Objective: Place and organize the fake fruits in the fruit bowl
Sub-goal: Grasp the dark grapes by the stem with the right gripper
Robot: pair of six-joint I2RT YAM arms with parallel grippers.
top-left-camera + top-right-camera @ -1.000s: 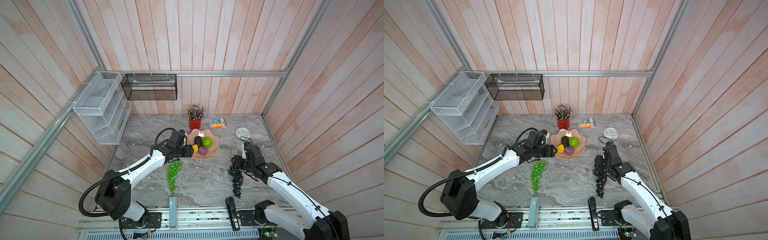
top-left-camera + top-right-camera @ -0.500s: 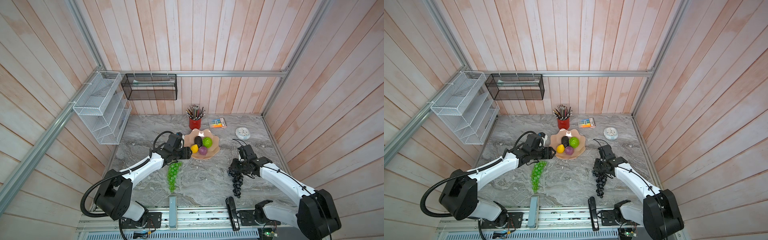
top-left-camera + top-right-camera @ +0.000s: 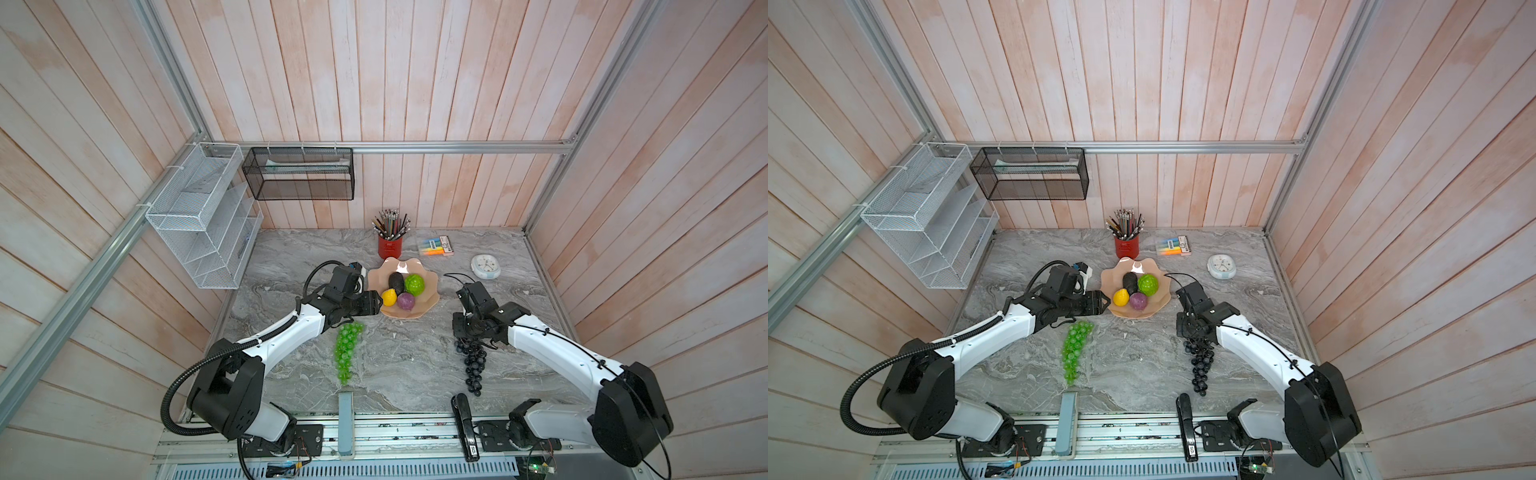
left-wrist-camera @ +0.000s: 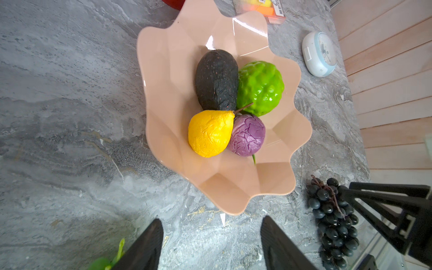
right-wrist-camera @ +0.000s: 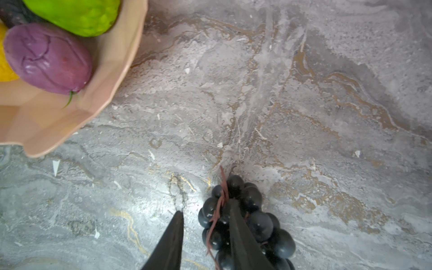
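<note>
Bowl [image 4: 168,93]: centre of surface [image 3: 407,365], towards the far side. It holds avocado [image 4: 216,79], green ball [image 4: 259,87], yellow fruit [image 4: 210,133] and purple ball [image 4: 247,135], clustered and touching.
Green grapes [image 3: 345,349]: on surface, near-left of bowl.
Dark grapes [image 3: 471,365]: on surface, near-right of bowl.
Left hand [image 4: 210,221]: fingers spread, just beside bowl's left rim.
Right hand [image 5: 205,208]: fingers apart, astride the dark grapes' stem end; one touches them, the other stands just clear.

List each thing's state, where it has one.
fruit bowl, holds four fruits
black avocado, in bowl
lime-green ball, in bowl
yellow fruit, in bowl
purple ball, in bowl
green grape bunch, on table
dark grape bunch, on table
left gripper, open, empty
right gripper, open astride dark bunch's top
</note>
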